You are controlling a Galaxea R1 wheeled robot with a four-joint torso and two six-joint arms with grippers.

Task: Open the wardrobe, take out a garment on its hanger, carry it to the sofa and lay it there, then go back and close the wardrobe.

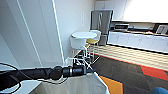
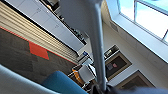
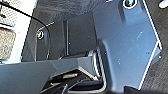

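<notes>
My left arm reaches in from the left, and my left gripper (image 1: 86, 68) holds the thin white hanger (image 1: 75, 60) in the air. The white garment (image 1: 85, 85) hangs limp below it, with most of the hanger hidden inside the cloth. The wardrobe (image 1: 37, 32) stands close on the left, its white panels tall beside the arm. A corner of the blue sofa (image 1: 160, 90) shows at the lower right, and the sofa (image 2: 62, 82) also appears in the left wrist view beyond a pale fold of the garment (image 2: 15, 84).
A round white table (image 1: 83, 34) with white chairs (image 1: 78, 43) stands ahead by the wall. Behind it are a steel fridge (image 1: 101, 21) and a long run of white kitchen cabinets (image 1: 140, 40). Dark carpet with orange patches (image 1: 113, 85) lies open to the right.
</notes>
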